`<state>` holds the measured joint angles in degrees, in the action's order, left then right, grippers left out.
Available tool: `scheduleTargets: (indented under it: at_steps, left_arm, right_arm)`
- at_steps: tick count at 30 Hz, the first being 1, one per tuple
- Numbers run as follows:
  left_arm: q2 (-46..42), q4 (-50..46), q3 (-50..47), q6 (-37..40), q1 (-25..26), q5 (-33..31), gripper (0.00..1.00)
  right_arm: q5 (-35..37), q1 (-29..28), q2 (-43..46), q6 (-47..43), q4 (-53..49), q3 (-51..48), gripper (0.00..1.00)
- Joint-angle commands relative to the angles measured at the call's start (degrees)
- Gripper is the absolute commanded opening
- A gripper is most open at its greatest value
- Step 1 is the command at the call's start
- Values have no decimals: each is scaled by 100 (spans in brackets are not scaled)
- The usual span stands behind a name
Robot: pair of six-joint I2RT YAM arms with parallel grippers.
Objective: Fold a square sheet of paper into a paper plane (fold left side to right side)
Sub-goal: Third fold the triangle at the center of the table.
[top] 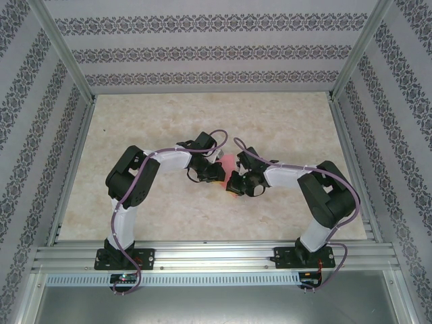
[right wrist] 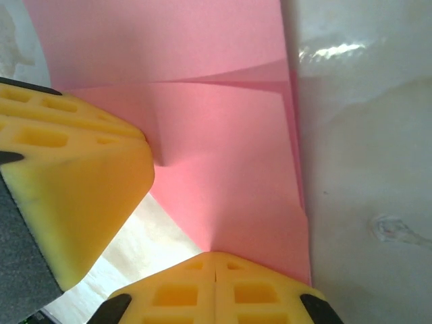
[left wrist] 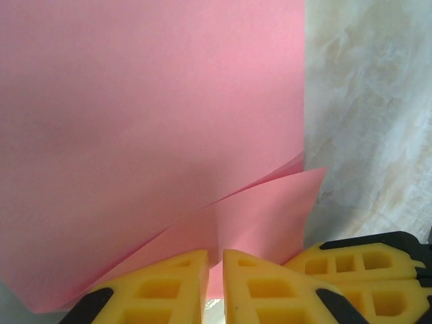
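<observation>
I am seeing open table [top: 270, 121] around left gripper [left wrist: 214, 255] and right gripper [right wrist: 214, 256], the right one pinching the doubled-over square sheet of paper [left wrist: 148, 101], the left one part open at it.

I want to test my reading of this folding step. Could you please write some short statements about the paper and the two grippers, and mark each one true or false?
1. The left gripper and the right gripper are both at the pink paper. True.
2. The paper lies in one flat layer. False: overlapping layers show, with one flap raised.
3. The right gripper is shut on an edge of the paper. True.
4. The left gripper stands wide open, away from the paper. False: its fingers are nearly together, with paper between them.
5. The paper is at the far edge of the table. False: it is near the middle.
</observation>
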<state>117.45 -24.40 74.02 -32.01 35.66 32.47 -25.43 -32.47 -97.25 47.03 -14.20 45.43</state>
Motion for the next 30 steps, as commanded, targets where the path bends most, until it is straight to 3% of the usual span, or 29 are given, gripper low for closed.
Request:
scheduleTargets:
  at_steps: [1,12,20,30]
  left_arm:
    - [85,98,-160,-86,-15,-301,17]
    - [85,41,-142,-42,-15,-390,16]
    - [127,15,-118,-20,-17,-434,16]
    - [122,23,-107,-24,-18,-408,16]
  right_arm:
    - [253,114,-69,-1,-439,-392,6]
    - [419,160,281,-150,-889,-825,6]
    - [291,493,796,-9,-743,-1290,6]
    - [408,582,1434,-230,-1244,-957,6]
